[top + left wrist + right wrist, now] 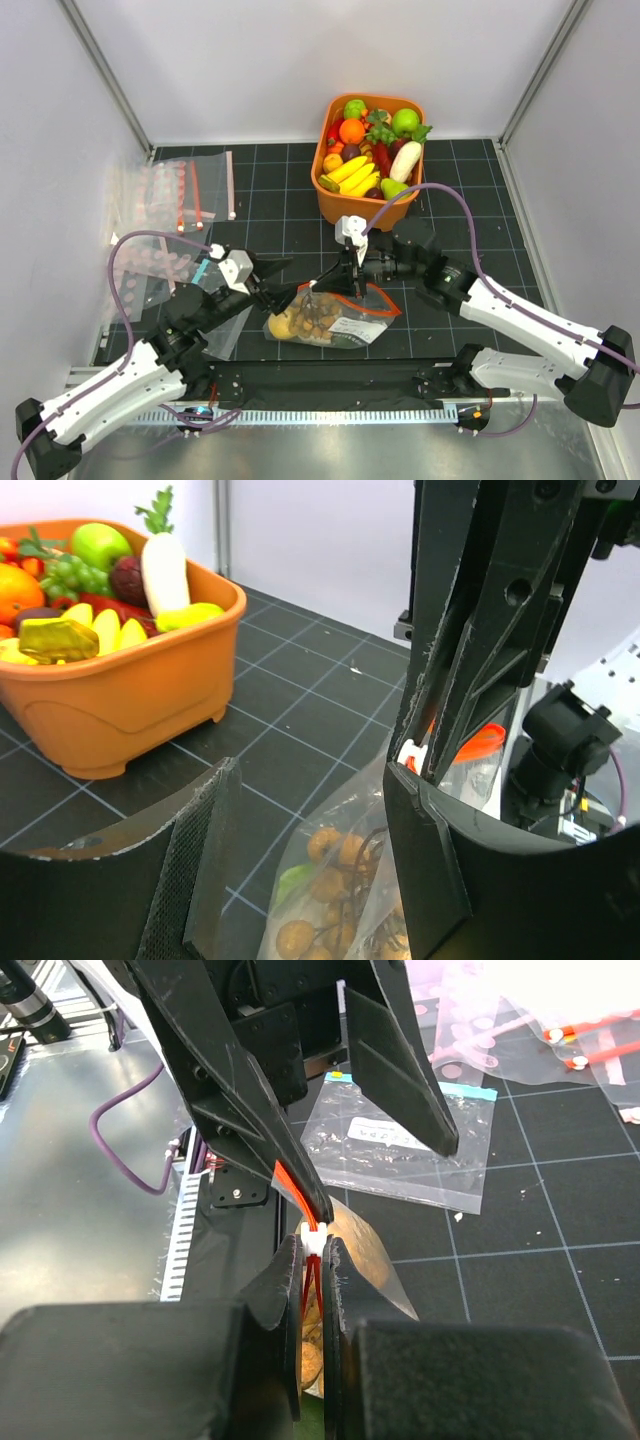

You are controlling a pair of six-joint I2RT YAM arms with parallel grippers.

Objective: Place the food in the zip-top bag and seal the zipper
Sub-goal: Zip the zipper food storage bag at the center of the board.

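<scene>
**Zip-top bag [345,322] hanging from the right tool between the arms, food [305,322] inside.**
The right tool [314,1260] is clenched on the red-orange zipper [378,300]; the left tool [305,870] stands released, fingers spread over the bag. The film looks light, limp and slippery, with the food weighting its left end, so the stiffer strip is judged the surest hold. The bag's long axis runs left to right, zipper along its upper edge.

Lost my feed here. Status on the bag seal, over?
Left gripper open beside zip-top bag. Right gripper shut on zipper. Food inside. Nothing blocking.
</scene>
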